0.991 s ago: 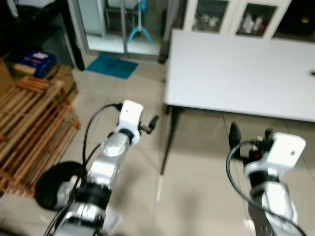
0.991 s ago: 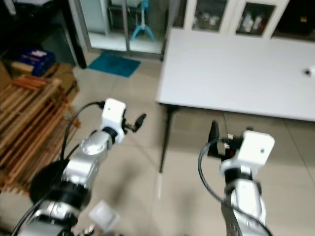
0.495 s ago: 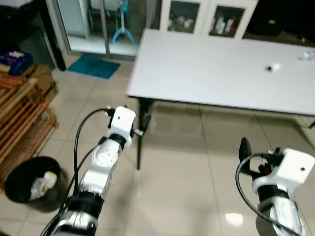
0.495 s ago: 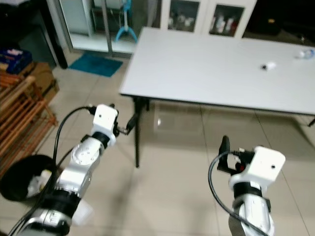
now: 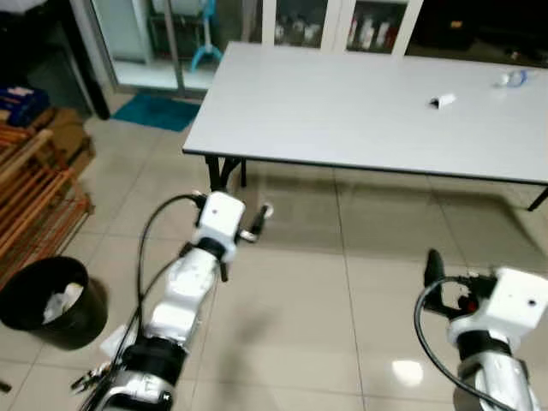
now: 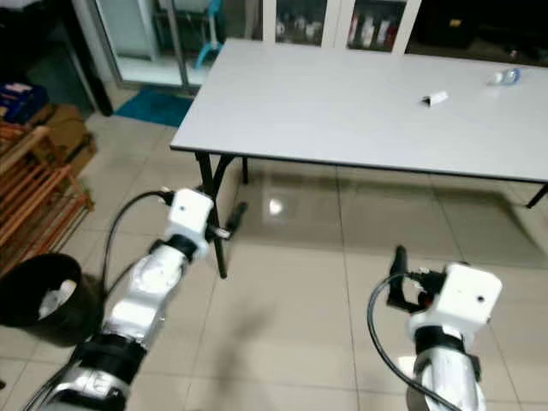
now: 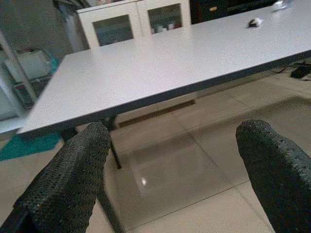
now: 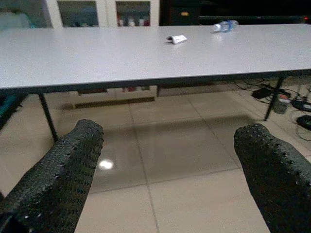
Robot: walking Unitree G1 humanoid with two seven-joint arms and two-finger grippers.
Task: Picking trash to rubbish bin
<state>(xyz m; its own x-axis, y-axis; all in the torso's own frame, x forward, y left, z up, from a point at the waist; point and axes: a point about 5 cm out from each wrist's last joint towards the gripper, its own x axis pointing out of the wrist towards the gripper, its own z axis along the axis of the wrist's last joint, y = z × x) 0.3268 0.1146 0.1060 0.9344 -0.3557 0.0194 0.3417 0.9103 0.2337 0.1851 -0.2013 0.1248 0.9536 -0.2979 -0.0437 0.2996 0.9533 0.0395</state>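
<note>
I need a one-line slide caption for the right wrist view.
Open right gripper faces a grey table carrying a small white item and a plastic bottle.

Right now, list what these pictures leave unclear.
- White item on the table: too small to identify in the eye views.
- Bottle: far, label unreadable.
- Bin contents: pale scrap, blurred.
- Cabinet shelves: cut by the top edge.

Two head-mounted eyes look forward and down from standing height over the tiled floor (image 5: 360,282) toward the long white surface (image 5: 360,103). Each wrist camera sits low, peering level between its own fingers (image 7: 68,179) at that same surface's near edge.
</note>
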